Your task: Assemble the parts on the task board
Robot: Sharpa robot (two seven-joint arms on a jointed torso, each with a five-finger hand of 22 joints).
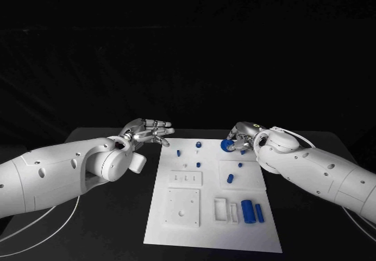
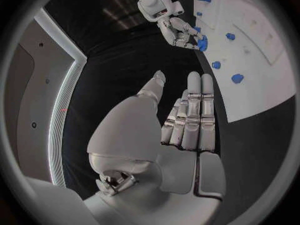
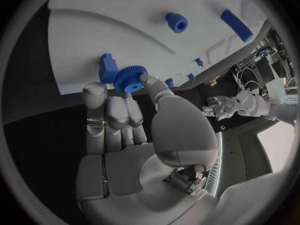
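Blue gear pinched in right hand fingertips over the task board far edge, not seated yet. Left hand empty, fingers spread. Most parts look loose; assembly seems early.

Black table carries white task board, lying flat at its middle.

white task board, blue parts, black table, blue gear
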